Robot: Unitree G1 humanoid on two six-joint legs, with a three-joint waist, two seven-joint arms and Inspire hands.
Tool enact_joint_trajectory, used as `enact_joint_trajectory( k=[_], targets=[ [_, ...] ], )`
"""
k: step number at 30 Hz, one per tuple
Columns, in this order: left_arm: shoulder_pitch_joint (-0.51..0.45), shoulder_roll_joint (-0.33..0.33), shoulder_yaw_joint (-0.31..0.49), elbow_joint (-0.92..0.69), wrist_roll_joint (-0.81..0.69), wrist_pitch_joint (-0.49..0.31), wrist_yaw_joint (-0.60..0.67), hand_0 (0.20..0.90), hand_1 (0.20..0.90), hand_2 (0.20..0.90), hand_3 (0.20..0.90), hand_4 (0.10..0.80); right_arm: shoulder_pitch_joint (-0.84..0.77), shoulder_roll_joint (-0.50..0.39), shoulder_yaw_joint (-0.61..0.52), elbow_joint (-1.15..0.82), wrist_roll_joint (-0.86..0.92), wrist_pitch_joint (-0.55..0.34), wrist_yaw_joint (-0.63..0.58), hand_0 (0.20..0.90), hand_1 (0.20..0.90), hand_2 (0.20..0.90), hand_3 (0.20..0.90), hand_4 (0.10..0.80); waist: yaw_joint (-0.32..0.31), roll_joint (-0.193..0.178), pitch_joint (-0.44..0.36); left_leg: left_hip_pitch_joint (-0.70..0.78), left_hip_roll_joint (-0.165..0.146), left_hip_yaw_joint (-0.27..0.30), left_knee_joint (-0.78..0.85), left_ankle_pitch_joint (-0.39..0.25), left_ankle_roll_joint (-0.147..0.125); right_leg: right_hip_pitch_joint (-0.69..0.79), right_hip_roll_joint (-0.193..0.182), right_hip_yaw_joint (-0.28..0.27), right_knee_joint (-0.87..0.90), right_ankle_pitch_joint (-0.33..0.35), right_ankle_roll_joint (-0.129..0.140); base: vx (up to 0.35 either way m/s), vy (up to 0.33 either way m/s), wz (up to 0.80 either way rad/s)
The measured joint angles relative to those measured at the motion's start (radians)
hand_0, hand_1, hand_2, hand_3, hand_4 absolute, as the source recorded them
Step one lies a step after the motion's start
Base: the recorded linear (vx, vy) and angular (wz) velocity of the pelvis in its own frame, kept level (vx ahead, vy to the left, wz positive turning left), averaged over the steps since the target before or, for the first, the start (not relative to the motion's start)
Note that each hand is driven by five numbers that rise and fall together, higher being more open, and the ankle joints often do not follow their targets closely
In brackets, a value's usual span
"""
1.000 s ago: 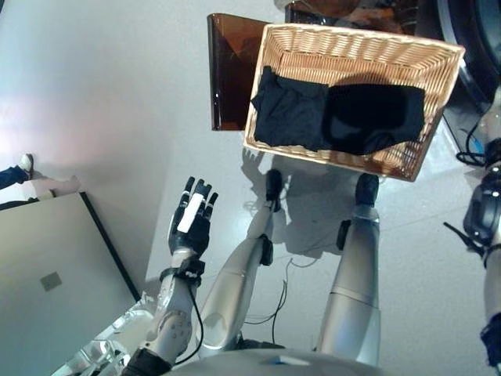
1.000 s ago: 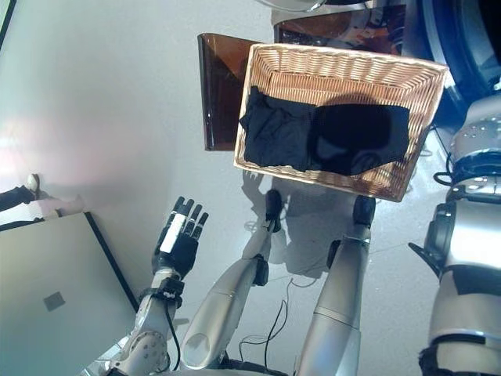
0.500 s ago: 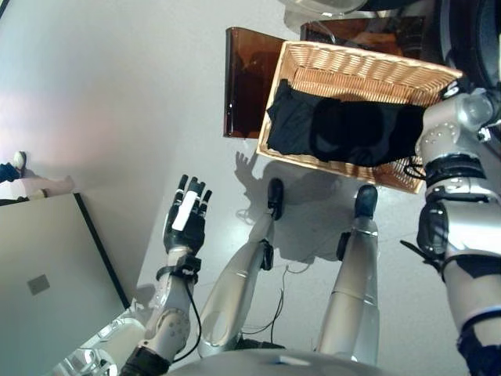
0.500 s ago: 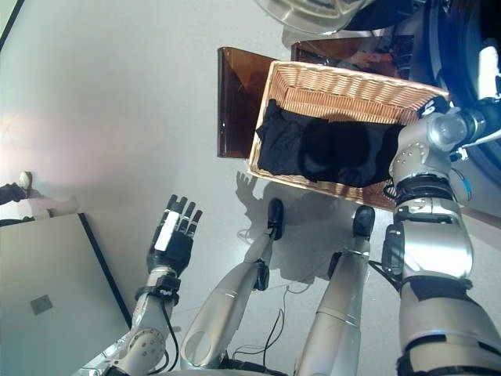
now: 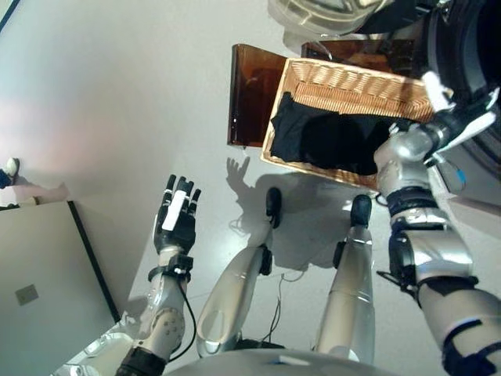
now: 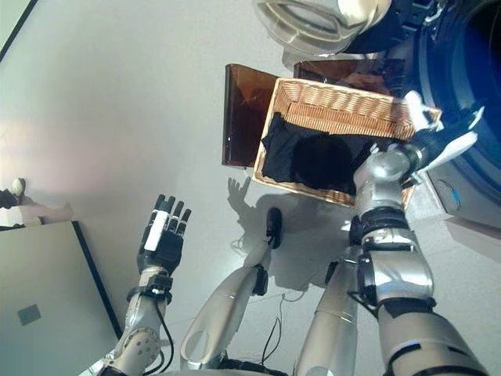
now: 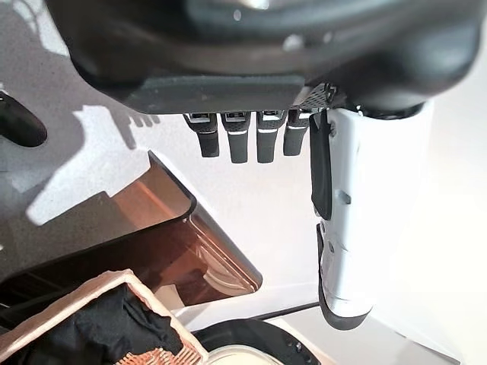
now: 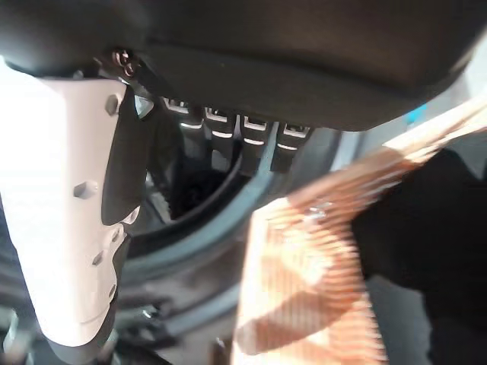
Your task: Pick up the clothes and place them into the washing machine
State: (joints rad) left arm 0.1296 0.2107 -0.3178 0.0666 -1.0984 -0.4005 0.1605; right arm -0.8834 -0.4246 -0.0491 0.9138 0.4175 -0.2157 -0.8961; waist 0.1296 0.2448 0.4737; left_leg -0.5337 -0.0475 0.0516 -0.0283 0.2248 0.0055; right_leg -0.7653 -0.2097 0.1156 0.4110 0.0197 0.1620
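Note:
Black clothes lie in the shallow wicker basket, which rests on the dark brown box beside the washing machine. My right hand is open, fingers straight, over the basket's right end, in front of the machine's dark drum. It holds nothing. In the right wrist view the wicker and the clothes show past its fingers. My left hand is open and empty over the floor, well short of the basket.
The machine's round door stands open behind the basket. A flat grey panel lies at the lower left. A person's shoe shows at the left edge.
My right arm has come up from the right edge and its hand has reached the basket's right end by the drum. The camera has shifted. My left hand stays open.

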Motion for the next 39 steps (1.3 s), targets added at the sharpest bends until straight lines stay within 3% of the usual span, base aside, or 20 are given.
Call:
enact_joint_trajectory(
  k=[4,12,18,22,26,34,36,37,38,39],
  targets=[
    [0.002,-0.003,0.006,0.018,0.000,0.001,-0.002,0.900,0.900,0.900,0.900,0.800,0.128,0.010,0.101,-0.069,-0.119,0.052,0.031,0.900,0.900,0.900,0.900,0.800,-0.021,-0.012,0.009,0.031,0.004,0.000,0.020,-0.018,0.001,0.053,0.001,-0.006,-0.023,0.000,0.002,0.024,-0.032,-0.05],
    [0.003,-0.009,0.106,0.091,0.004,0.007,-0.014,0.900,0.900,0.900,0.900,0.800,0.227,-0.040,0.237,-0.073,-0.427,0.186,0.145,0.900,0.900,0.900,0.900,0.800,-0.047,-0.049,0.034,0.126,0.035,-0.001,0.027,-0.031,-0.007,0.174,0.028,-0.021,-0.067,0.006,-0.004,0.049,-0.072,-0.05],
    [-0.010,-0.022,0.212,0.320,0.115,0.049,-0.042,0.900,0.900,0.900,0.900,0.800,0.301,-0.097,0.302,-0.147,-0.766,0.263,0.261,0.900,0.900,0.900,0.900,0.800,-0.067,-0.069,0.042,0.208,0.072,0.011,0.027,-0.046,-0.017,0.259,0.063,-0.020,-0.089,0.010,-0.022,0.047,-0.059,-0.14],
    [-0.016,-0.043,0.267,0.467,0.172,0.070,-0.042,0.900,0.900,0.900,0.900,0.800,0.332,-0.108,0.306,-0.157,-0.869,0.273,0.289,0.900,0.900,0.900,0.900,0.800,-0.089,-0.074,0.042,0.230,0.090,0.021,0.026,-0.054,-0.026,0.285,0.077,-0.020,-0.103,0.011,-0.024,0.066,-0.033,-0.11],
    [-0.081,-0.064,0.386,0.793,0.334,0.093,-0.027,0.900,0.900,0.900,0.900,0.800,0.370,-0.140,0.363,-0.163,-1.035,0.305,0.336,0.900,0.900,0.900,0.900,0.800,-0.104,-0.075,0.040,0.274,0.110,0.044,0.020,-0.065,-0.035,0.321,0.093,-0.016,-0.124,0.013,-0.034,0.086,-0.024,-0.19],
    [-0.082,-0.074,0.513,0.949,0.457,0.099,0.017,0.900,0.900,0.900,0.900,0.800,0.374,-0.177,0.378,-0.194,-1.138,0.304,0.386,0.900,0.900,0.900,0.900,0.800,-0.115,-0.071,0.032,0.317,0.126,0.078,0.010,-0.077,-0.044,0.328,0.119,0.012,-0.106,0.014,-0.050,0.104,-0.067,-0.16],
    [-0.081,-0.083,0.566,0.966,0.457,0.095,0.023,0.900,0.900,0.900,0.900,0.800,0.380,-0.176,0.421,-0.193,-1.138,0.305,0.411,0.900,0.900,0.900,0.900,0.800,-0.113,-0.083,0.021,0.339,0.143,0.089,0.042,-0.106,-0.060,0.337,0.139,0.009,-0.063,-0.016,-0.073,0.060,-0.308,-0.27],
    [-0.081,-0.081,0.584,0.964,0.454,0.090,0.028,0.900,0.900,0.900,0.900,0.800,0.376,-0.166,0.446,-0.182,-1.137,0.305,0.413,0.900,0.900,0.900,0.900,0.800,-0.075,-0.091,0.020,0.337,0.163,0.093,0.089,-0.122,-0.078,0.325,0.169,-0.010,0.005,-0.051,-0.116,-0.024,-0.268,-0.60],
    [-0.090,-0.053,0.571,0.979,0.453,0.084,0.038,0.900,0.900,0.900,0.900,0.800,0.382,-0.136,0.471,-0.145,-1.138,0.297,0.419,0.900,0.900,0.900,0.900,0.800,-0.031,-0.132,0.007,0.300,0.157,0.025,0.207,-0.126,-0.117,0.339,0.183,-0.002,0.018,-0.086,-0.152,0.026,-0.156,-0.39],
    [-0.100,-0.053,0.568,0.994,0.453,0.085,0.037,0.900,0.900,0.900,0.900,0.800,0.385,-0.130,0.474,-0.133,-1.138,0.294,0.419,0.900,0.900,0.900,0.900,0.800,-0.029,-0.140,-0.003,0.281,0.148,-0.024,0.243,-0.105,-0.142,0.348,0.180,-0.004,0.015,-0.088,-0.156,0.077,-0.061,0.03]
  ],
)
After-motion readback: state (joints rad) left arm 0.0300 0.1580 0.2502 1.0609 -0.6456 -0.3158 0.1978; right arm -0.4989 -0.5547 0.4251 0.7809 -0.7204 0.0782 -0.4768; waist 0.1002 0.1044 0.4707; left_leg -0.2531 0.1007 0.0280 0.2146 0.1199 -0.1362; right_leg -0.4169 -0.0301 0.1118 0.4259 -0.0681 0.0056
